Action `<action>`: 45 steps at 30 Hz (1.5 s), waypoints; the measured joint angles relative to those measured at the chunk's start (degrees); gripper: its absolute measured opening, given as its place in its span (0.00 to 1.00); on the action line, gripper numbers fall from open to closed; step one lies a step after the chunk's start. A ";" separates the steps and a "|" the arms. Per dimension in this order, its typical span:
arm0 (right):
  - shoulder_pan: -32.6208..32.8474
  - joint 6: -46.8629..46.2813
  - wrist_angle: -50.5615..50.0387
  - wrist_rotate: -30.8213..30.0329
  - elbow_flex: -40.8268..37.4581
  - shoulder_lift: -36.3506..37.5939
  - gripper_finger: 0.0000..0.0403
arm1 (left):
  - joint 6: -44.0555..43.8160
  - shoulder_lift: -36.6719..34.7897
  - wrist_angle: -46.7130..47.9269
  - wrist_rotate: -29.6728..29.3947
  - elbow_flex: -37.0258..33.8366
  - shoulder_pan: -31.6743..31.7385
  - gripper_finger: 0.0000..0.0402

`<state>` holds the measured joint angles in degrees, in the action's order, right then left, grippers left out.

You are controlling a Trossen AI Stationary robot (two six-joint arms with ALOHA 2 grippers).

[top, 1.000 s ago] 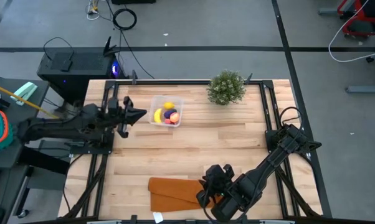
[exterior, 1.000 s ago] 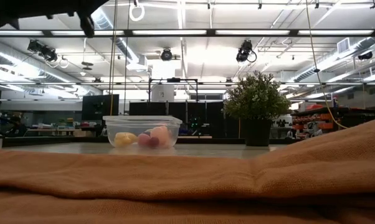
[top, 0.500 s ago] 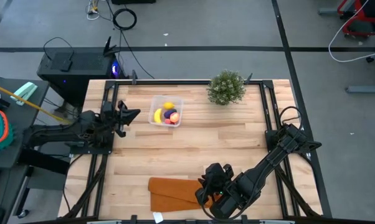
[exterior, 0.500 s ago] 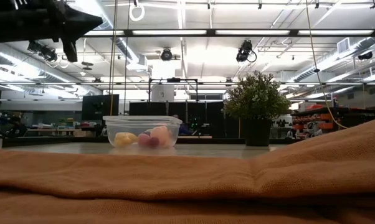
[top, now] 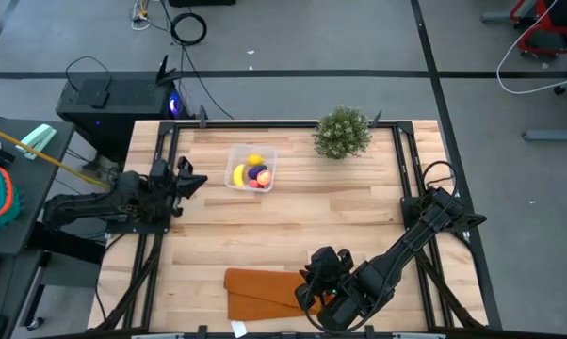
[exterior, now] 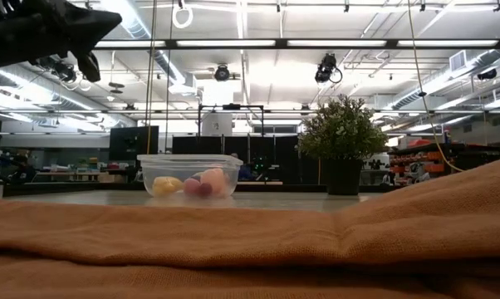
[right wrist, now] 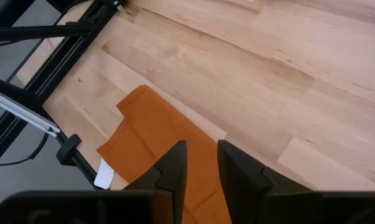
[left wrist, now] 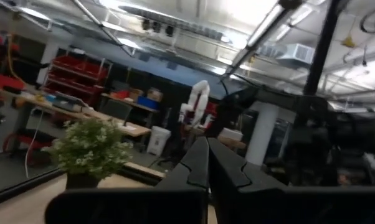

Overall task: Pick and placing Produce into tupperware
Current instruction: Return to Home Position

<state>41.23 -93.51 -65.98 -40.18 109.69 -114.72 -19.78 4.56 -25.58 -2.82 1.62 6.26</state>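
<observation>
The clear tupperware [top: 251,168] stands on the wooden table at the far left-centre. In it lie a yellow banana [top: 238,175], a yellow lemon [top: 255,159], a dark purple piece [top: 259,173] and a red-peach fruit [top: 256,184]. It also shows in the low view [exterior: 190,176]. My left gripper [top: 199,179] is shut and empty, raised above the table to the left of the tupperware, near the table's left edge. My right gripper [right wrist: 202,163] is open by a narrow gap and empty. It hovers over the right end of the orange cloth [right wrist: 169,149] at the table's near edge.
A green bushy plant in a dark pot [top: 342,132] stands at the far edge, right of the tupperware. The orange folded cloth [top: 265,292] lies along the near edge and fills the foreground of the low view [exterior: 250,241]. Bare wood lies between cloth and tupperware.
My left gripper has drawn back from beside the tupperware toward the table's left edge, staying raised and empty. The tupperware and the produce in it have stayed still.
</observation>
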 joint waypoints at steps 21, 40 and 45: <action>-0.68 -2.12 -0.24 -0.02 0.00 0.00 0.24 | 1.77 -1.34 11.06 8.93 -1.15 -0.02 0.02; -5.86 2.40 -0.47 -0.07 0.00 0.00 0.24 | 2.11 -1.21 24.39 0.08 -1.15 0.00 0.02; -7.96 3.65 0.27 -0.86 0.00 0.00 0.21 | 1.98 -1.21 24.58 0.11 -1.15 0.00 0.03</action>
<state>33.28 -89.87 -65.70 -41.04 109.69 -114.72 -17.79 3.36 -1.00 -2.72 0.47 6.26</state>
